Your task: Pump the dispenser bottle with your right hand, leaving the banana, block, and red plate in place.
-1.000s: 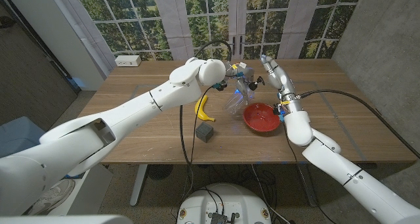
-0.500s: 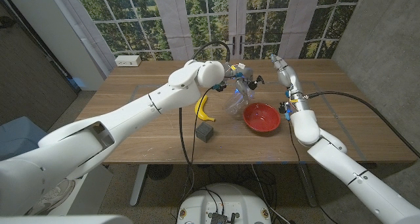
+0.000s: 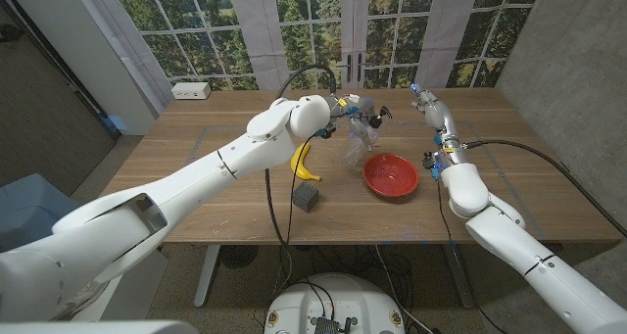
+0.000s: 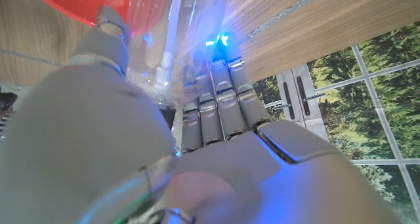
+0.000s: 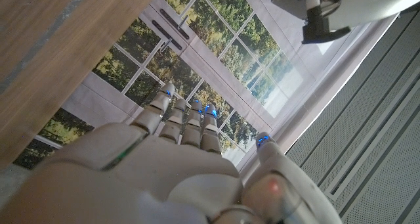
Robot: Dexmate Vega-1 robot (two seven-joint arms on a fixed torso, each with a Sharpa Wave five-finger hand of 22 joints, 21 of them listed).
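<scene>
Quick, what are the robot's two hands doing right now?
Left hand: holding the clear dispenser bottle.
Right hand: open, holding nothing, up in the air away from the bottle.

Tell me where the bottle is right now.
In the head view the bottle is mid-table, held by the left hand, just behind the red plate.

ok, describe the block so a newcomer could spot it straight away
On the wooden table, look at the cluster in the middle, by the red plate. The block sits nearest the front edge, just in front of the banana. It is the one small dark grey cube among a yellow fruit, a red dish and a clear bottle.
</scene>
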